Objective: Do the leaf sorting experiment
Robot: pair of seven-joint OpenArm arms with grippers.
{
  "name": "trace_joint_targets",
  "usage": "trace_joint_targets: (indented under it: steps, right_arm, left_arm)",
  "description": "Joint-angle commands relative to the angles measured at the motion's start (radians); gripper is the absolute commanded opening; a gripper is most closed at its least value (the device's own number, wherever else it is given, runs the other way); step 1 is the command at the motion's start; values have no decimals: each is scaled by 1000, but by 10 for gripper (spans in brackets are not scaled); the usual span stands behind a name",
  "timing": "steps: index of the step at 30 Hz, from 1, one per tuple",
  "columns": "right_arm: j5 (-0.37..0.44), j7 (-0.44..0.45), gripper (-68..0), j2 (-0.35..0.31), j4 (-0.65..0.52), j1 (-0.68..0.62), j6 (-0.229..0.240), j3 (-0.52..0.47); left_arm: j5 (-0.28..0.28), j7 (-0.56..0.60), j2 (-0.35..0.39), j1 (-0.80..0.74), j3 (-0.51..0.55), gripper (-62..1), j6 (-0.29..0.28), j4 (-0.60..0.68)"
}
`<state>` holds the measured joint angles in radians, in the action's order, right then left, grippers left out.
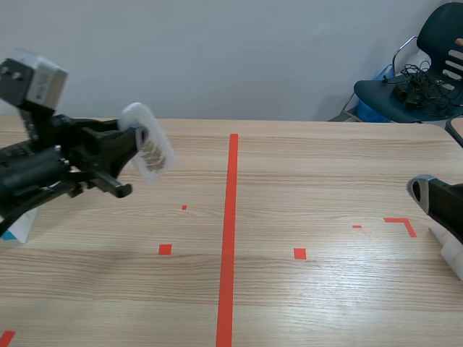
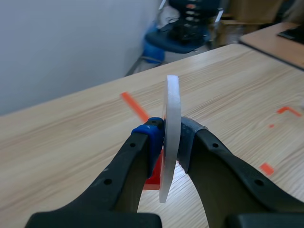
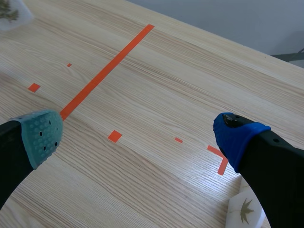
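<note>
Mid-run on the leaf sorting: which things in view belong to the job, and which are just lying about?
Job: leaf card, upright, clamped in the left gripper; second leaf card on the table beside the open right gripper.
Lying about: chair beyond the table; cables piled on its seat.
</note>
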<state>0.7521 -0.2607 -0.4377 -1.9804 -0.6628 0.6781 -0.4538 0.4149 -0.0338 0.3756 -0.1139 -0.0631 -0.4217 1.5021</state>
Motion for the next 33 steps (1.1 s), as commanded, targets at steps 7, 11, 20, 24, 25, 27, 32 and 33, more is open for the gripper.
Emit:
trace_joint_targets:
  steps: [7,11,20,24,25,27,32,33]
  right_arm:
    - [12,12,4,0,3,12,3,-1]
    - [12,12,4,0,3,12,3,-1]
    - [12,12,4,0,3,12,3,-1]
    - [12,11,4,0,3,12,3,-1]
    - [12,12,4,0,3,12,3,-1]
    - [12,12,4,0,3,12,3,-1]
    - [12,12,4,0,3,12,3,-1]
    - [12,12,4,0,3,12,3,-1]
  left_arm:
    - [84,30,14,-97,172,-558,199,-121]
    - [98,76,31,-52,177,-558,235,-227]
    - [98,146,68,94,177,-558,315,-470]
    - [98,178,97,130,177,-558,352,-565]
    - [98,181,104,132,177,-558,352,-581]
    - [98,197,114,134,177,-558,352,-600]
    - [99,201,124,133,177,-517,349,-620]
    - [99,200,124,130,176,-505,348,-620]
